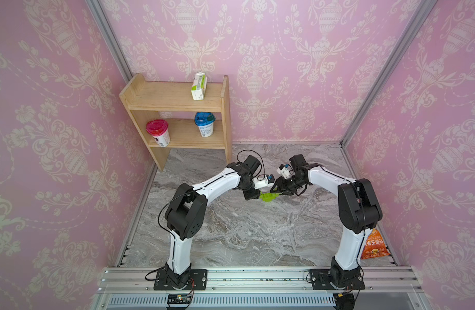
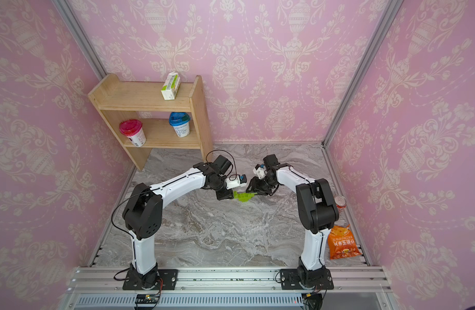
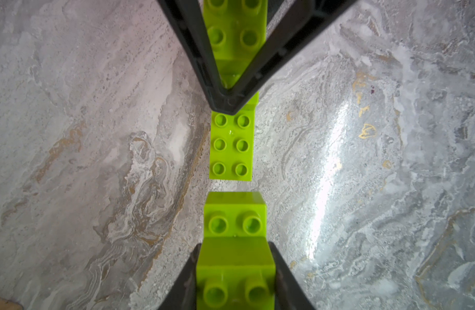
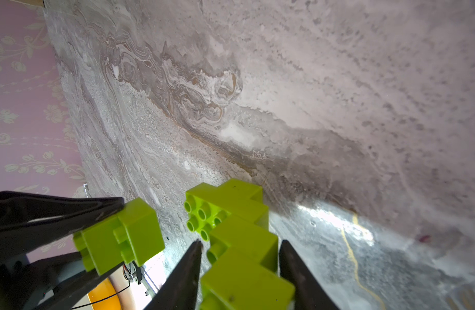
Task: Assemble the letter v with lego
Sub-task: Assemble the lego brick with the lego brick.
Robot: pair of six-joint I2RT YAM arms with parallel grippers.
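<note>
Glossy, studded lime-green lego; left gripper clamps a two-brick stack; right gripper clamps a stepped chain; pieces just apart over the veined marble worktop's centre.

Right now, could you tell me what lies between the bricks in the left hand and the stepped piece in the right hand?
Nothing: the left wrist view shows a narrow gap between the short stack and the stepped piece, bare table behind it.
</note>
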